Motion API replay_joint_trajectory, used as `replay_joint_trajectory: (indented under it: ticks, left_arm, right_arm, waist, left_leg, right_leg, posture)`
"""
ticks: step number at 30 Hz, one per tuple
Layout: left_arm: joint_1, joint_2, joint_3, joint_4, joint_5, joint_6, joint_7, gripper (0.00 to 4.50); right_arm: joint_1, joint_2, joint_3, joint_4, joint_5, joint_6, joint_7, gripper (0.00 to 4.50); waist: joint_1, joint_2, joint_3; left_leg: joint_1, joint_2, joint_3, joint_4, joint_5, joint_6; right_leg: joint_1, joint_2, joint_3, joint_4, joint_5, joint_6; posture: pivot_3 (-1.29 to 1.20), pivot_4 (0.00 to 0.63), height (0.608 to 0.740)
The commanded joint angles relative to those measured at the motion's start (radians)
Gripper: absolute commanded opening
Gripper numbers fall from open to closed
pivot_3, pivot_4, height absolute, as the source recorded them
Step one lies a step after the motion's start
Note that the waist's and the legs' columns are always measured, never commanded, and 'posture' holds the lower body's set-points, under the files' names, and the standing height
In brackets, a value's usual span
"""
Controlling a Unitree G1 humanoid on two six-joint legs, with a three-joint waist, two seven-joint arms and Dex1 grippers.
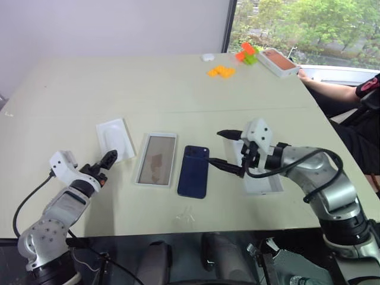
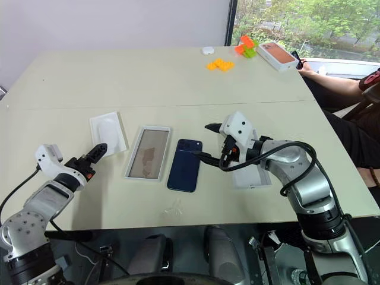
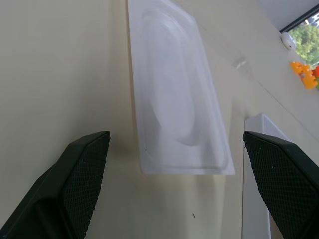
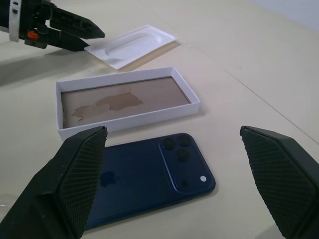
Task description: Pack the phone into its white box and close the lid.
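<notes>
1. The phone [image 1: 193, 171] lies back-up on the table [image 1: 148, 89], camera cluster at its far end, nothing gripping it.
2. The white box [image 1: 156, 159] sits open just beside the phone, at its 9 o'clock, and is not touching it.
3. The lid [image 1: 261, 178] rests at the phone's 3 o'clock, partly hidden under the right arm.
4. The right claw [image 1: 228, 150] hangs released, fingers spread wide, over the gap between phone and lid, holding nothing.
5. The left claw [image 1: 107, 163] is released and empty, at 9 o'clock from the box, near the flat white insert [image 1: 114, 138].
</notes>
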Motion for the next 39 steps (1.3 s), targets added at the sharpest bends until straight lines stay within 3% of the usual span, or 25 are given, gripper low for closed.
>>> replay_joint_trajectory:
  ticks: [1, 8, 19, 26, 33, 39]
  left_arm:
    - [0.014, -0.012, -0.028, 0.024, -0.041, 0.033, 0.022, 3.64]
    - [0.018, -0.026, 0.003, 0.018, -0.112, 0.003, 0.049, 0.02]
    - [0.059, -0.025, 0.077, -0.036, -0.356, -0.147, 0.091, 0.02]
    - [0.169, 0.056, 0.083, -0.123, -0.594, -0.170, 0.040, 0.02]
    - [0.317, 0.217, -0.090, -0.230, -0.709, -0.081, 0.000, 0.02]
    - [0.302, 0.308, -0.209, -0.236, -0.720, -0.094, 0.046, 0.02]
  right_arm:
    - [-0.009, -0.003, -0.012, -0.048, 0.014, 0.002, -0.006, 4.50]
    - [-0.008, -0.002, -0.002, -0.048, 0.010, 0.003, -0.005, 4.50]
    - [-0.021, 0.007, 0.015, -0.039, 0.011, 0.001, 0.004, 4.50]
    - [-0.023, 0.006, 0.016, -0.036, 0.011, 0.001, 0.011, 4.50]
    - [-0.023, 0.008, 0.028, -0.025, 0.001, -0.007, 0.018, 4.50]
    - [-0.026, 0.009, 0.032, -0.020, -0.003, -0.012, 0.019, 4.50]
  waist:
    - [0.000, 0.000, 0.000]
    - [0.000, -0.001, 0.000]
    - [-0.003, -0.001, 0.000]
    - [-0.004, -0.002, 0.001]
    - [0.000, -0.002, 0.001]
    - [-0.003, -0.002, 0.001]
  left_leg:
    - [0.000, 0.000, 0.000, 0.000, 0.000, 0.000]
    - [-0.001, -0.001, 0.000, 0.000, 0.000, 0.000]
    - [-0.001, 0.001, 0.000, 0.000, 0.000, 0.000]
    - [-0.002, 0.001, -0.001, 0.000, 0.000, 0.000]
    - [-0.002, 0.001, -0.001, 0.000, 0.000, 0.000]
    - [-0.002, 0.002, -0.001, -0.001, 0.000, 0.000]
  right_leg:
    - [0.000, 0.000, 0.000, 0.000, 0.000, 0.000]
    - [0.000, -0.001, 0.000, -0.001, 0.000, 0.000]
    - [-0.001, 0.001, 0.000, -0.001, 0.000, 0.000]
    - [-0.001, -0.001, 0.001, -0.002, 0.000, 0.000]
    - [-0.002, -0.001, 0.001, -0.002, 0.000, 0.000]
    - [-0.003, 0.000, 0.000, -0.002, -0.001, 0.000]
  posture:
    - [0.00, 0.150, 0.740]
    - [0.00, 0.150, 0.740]
    - [0.00, 0.150, 0.740]
    - [0.00, 0.150, 0.740]
    - [0.00, 0.150, 0.740]
    - [0.00, 0.150, 0.740]
